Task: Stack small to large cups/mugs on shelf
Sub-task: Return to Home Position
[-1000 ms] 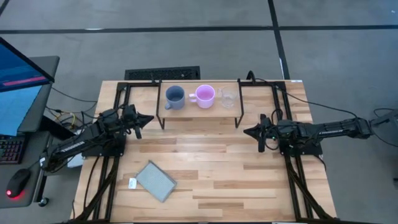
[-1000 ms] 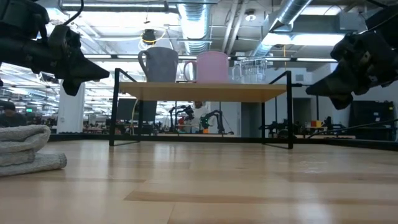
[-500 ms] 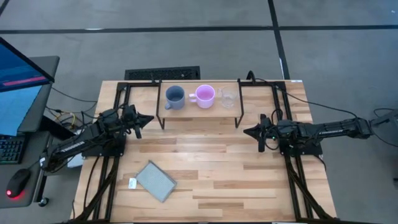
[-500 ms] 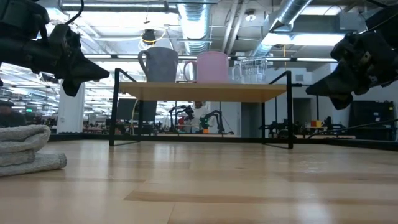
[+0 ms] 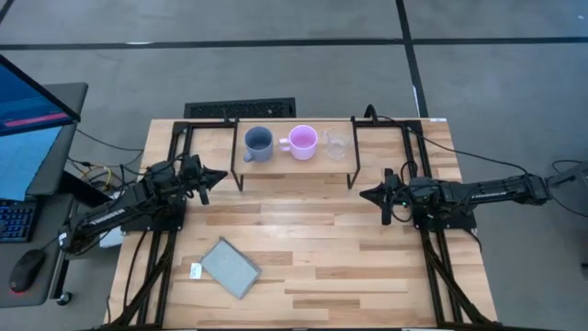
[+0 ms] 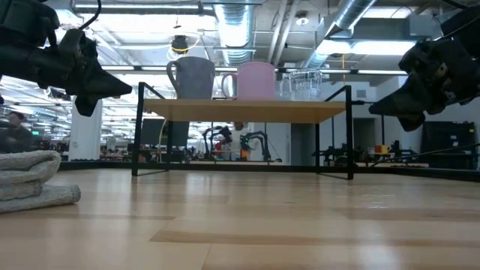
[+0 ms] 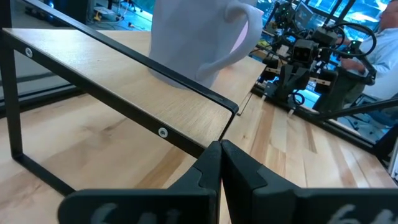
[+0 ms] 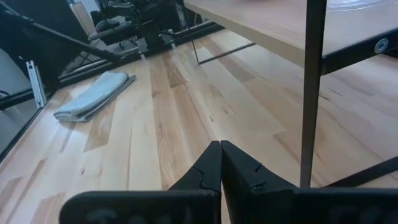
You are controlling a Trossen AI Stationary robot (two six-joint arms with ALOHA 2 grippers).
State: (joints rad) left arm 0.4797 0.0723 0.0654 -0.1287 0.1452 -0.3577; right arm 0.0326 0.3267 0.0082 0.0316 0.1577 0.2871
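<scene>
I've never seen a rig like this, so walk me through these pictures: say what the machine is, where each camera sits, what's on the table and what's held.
This is a robot with two dark arms at a wooden table. Each arm ends in a two-finger claw. One picture looks straight down from above, one looks level across the tabletop, and two come from cameras on the arms' wrists. On the table stands a low shelf. On it, in a row, are a grey mug, a pink mug and a glass. A grey pad lies on the table. The left claw hangs left of the shelf, the right claw right of it. Both are shut and hold nothing.
</scene>
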